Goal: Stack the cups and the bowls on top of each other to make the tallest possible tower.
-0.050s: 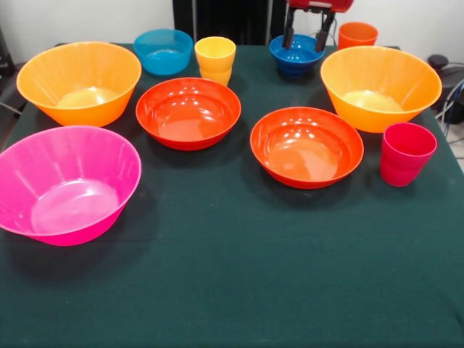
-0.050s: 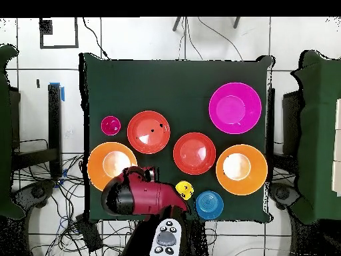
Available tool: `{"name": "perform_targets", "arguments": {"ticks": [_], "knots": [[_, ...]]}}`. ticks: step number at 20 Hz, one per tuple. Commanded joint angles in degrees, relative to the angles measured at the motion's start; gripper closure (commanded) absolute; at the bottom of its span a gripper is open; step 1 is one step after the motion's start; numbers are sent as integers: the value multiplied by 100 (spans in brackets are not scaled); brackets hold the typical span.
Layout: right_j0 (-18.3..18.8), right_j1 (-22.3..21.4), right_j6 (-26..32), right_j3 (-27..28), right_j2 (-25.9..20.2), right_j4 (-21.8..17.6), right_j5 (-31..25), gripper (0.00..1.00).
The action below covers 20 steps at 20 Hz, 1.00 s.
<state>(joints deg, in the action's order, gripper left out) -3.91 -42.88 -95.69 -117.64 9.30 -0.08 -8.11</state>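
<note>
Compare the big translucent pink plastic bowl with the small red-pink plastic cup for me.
The translucent pink plastic bowl is far wider and flares open; the red-pink plastic cup is narrow and taller than it is wide. The bowl's colour is a lighter magenta, the cup's a deeper red. In the front view they sit at opposite sides of the table. Both stand upright, empty and unstacked on the green tablecloth.

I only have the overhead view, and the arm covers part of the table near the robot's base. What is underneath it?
Observer: A dark blue bowl sits there, with the gripper hanging over it.
Operator: Is the gripper open or shut?
Observer: Open. Its two fingers stand apart with nothing between them.
Operator: Is anything else hidden there?
Observer: An orange cup stands upright beside that bowl.
</note>
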Motion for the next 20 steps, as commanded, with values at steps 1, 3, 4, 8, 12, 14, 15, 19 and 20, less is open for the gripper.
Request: {"name": "perform_targets", "arguments": {"ticks": [1, 3, 4, 8, 12, 14, 15, 19, 20], "knots": [[-43, 62, -939, 141, -304, 90, -163, 0], [-50, 70, -949, 134, -299, 95, -150, 0], [-60, 79, -962, 130, -286, 99, -136, 0], [-34, 103, -970, 104, -314, 91, -69, 0], [-23, 114, -971, 85, -324, 83, -43, 0], [-11, 112, -963, 84, -332, 80, -45, 0], [-11, 114, -959, 93, -329, 80, -56, 0], [27, 123, -929, 101, -360, 64, -54, 0], [36, 128, -922, 104, -369, 61, -54, 0]]}}
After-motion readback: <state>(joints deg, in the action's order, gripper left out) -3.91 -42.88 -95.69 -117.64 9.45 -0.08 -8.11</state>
